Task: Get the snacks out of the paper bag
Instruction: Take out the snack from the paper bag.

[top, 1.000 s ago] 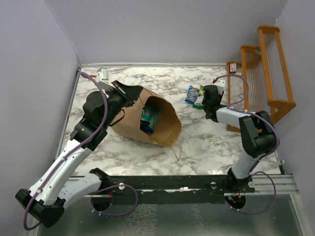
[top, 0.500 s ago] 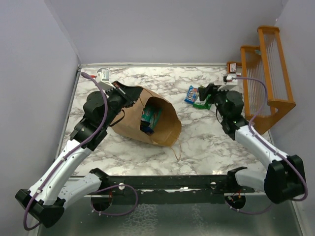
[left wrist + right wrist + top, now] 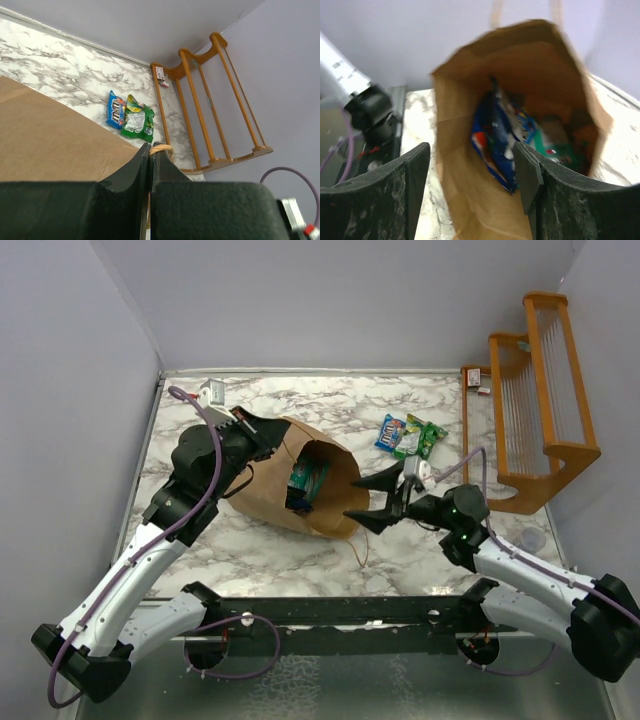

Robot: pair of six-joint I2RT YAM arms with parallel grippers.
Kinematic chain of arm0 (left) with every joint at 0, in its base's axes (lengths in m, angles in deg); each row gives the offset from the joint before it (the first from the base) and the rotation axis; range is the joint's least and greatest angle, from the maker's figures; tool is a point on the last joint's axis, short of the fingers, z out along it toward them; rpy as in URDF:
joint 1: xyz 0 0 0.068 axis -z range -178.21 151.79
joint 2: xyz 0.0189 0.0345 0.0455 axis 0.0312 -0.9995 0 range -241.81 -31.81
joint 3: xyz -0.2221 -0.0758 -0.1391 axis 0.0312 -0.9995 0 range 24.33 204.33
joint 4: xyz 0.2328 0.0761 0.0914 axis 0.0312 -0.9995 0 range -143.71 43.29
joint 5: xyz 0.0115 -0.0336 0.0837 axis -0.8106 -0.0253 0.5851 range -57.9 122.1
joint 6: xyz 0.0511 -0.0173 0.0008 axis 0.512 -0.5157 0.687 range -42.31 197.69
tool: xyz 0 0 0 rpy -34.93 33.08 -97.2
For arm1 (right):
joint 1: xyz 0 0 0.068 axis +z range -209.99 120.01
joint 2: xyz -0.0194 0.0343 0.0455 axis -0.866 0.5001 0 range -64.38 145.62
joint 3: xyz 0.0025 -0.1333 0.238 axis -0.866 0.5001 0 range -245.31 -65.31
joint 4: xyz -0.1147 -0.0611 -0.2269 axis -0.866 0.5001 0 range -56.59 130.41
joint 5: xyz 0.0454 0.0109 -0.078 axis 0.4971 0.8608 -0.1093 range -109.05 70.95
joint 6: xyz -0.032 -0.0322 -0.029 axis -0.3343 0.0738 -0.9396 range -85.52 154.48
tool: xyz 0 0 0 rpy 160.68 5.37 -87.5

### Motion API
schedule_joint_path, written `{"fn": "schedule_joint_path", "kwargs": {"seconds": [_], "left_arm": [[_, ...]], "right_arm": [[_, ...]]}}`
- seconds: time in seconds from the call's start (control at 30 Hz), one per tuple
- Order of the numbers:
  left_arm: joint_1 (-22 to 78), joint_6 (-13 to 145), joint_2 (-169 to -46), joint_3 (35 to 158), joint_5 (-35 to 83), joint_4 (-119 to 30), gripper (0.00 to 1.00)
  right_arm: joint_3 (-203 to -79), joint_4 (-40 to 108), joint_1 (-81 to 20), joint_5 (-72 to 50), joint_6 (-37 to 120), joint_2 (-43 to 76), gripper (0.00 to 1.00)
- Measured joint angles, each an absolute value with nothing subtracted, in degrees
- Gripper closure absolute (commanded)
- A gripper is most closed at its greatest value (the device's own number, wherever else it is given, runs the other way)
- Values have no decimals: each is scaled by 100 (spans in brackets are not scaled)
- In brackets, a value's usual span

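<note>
The paper bag (image 3: pixel 270 480) lies on its side, its mouth turned towards the right arm. My left gripper (image 3: pixel 262 430) holds it from the back; in the left wrist view that gripper (image 3: pixel 151 147) is shut on the bag's twisted paper handle (image 3: pixel 162 148). My right gripper (image 3: pixel 352 499) stands open just in front of the mouth, with nothing between its fingers. Through the right wrist view's open jaws (image 3: pixel 472 175) I see a dark blue snack (image 3: pixel 497 140) and a teal snack (image 3: pixel 555 145) inside the bag (image 3: pixel 470 200). A blue packet (image 3: pixel 391 431) and a green packet (image 3: pixel 422 438) lie on the table.
An orange wooden rack (image 3: pixel 530 410) stands along the right wall, close to the two loose packets. A small white object (image 3: pixel 210 392) sits in the back right corner. Grey walls close in the marble table (image 3: pixel 420 540) on three sides.
The right arm swung away from the packets by the rack and came to the bag's mouth, its jaws spreading wider. The left arm and the bag stayed put.
</note>
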State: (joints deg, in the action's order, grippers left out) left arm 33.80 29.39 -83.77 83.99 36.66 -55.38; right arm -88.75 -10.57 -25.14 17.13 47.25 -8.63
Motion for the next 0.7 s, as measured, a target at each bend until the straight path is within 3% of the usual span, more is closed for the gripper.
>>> {"fn": "schedule_joint_path", "kwargs": {"seconds": [0.23,0.7], "left_arm": [[3380,2939,-8377,8401,3618,-5545,100],[3380,2852,-8377,8399,3473,-5536,100]], "right_arm": [[-9310,-754,-1113,1591,3060,-4,40],[-10252,-120,-1041,680,1807,1183,47]]}}
